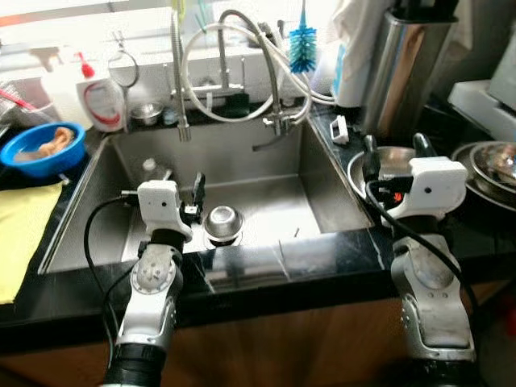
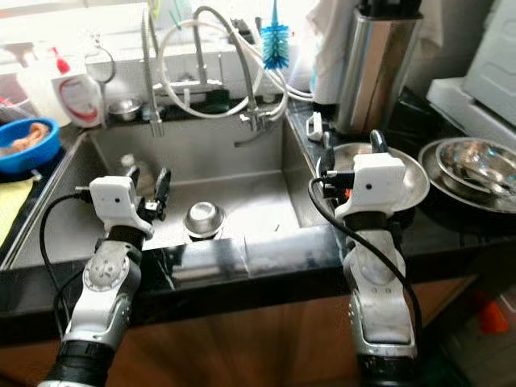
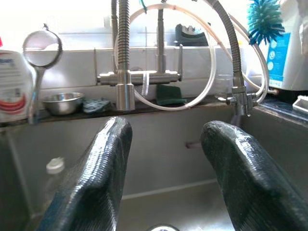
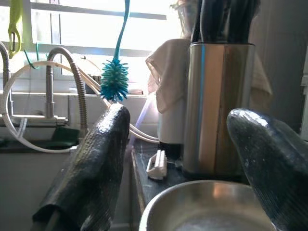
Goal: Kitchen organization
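Observation:
My left gripper (image 2: 147,184) hangs open over the front of the steel sink (image 1: 322,189), with nothing between its fingers. Just to its right a small steel cup (image 1: 223,219) sits upside down over the sink's drain. A clear plastic bottle (image 1: 150,169) stands at the sink's back left. My right gripper (image 1: 397,153) is open above a wide steel bowl (image 4: 207,207) that stands on the black counter right of the sink. Its fingers (image 4: 96,168) are apart and hold nothing.
Behind the sink stand coiled faucets (image 1: 181,81), a soap bottle (image 1: 101,97), a small steel bowl (image 1: 147,113) and a blue brush (image 1: 302,44). A steel utensil canister (image 1: 403,64) and stacked steel bowls (image 1: 488,165) crowd the right. A blue bowl (image 1: 42,149) and yellow cloth (image 1: 20,234) lie left.

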Controlling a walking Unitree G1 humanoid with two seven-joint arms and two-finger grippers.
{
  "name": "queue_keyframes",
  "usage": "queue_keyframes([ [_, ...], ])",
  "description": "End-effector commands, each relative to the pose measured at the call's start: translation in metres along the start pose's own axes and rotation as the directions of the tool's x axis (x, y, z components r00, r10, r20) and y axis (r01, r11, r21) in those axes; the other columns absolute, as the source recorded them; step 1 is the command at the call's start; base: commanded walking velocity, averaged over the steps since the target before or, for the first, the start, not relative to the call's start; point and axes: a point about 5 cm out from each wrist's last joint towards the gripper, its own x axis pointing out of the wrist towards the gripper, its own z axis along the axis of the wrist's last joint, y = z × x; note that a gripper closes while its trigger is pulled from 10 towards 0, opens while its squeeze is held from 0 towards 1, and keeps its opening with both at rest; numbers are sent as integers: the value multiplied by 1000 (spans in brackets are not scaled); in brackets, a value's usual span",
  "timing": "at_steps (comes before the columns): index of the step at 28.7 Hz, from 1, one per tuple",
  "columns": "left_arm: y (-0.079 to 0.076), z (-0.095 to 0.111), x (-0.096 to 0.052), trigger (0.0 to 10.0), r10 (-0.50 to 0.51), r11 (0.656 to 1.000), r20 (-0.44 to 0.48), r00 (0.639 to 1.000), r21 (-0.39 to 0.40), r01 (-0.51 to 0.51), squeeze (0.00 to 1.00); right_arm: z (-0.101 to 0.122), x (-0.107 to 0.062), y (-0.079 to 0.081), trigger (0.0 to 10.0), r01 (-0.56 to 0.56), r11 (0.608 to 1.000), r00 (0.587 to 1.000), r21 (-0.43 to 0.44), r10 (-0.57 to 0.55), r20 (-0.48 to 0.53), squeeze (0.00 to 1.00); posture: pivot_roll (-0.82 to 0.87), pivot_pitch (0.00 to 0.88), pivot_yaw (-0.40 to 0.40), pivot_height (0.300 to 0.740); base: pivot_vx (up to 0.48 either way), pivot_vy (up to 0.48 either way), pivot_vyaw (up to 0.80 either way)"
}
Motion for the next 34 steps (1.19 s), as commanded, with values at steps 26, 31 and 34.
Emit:
queue_keyframes([
  [26, -2, 2, 1, 10000, -10, 1000, 17, 1000, 10, 10, 0, -14, -8, -54, 10000, 548, 798, 831, 252, -485, -271, 0, -190, 0, 78, 740, 0, 0, -27],
  [31, -1, 1, 0, 10000, -6, 1000, 13, 1000, 12, 6, 0, -13, 5, -47, 10000, 525, 788, 843, 321, -432, -319, 0, -185, 0, 77, 740, 0, 0, 0],
  [34, -1, 2, -1, 10000, -7, 1000, 14, 1000, 13, 7, 0, -10, 10, -42, 10000, 510, 791, 852, 338, -408, -328, 0, -180, 0, 76, 740, 0, 0, 0],
])
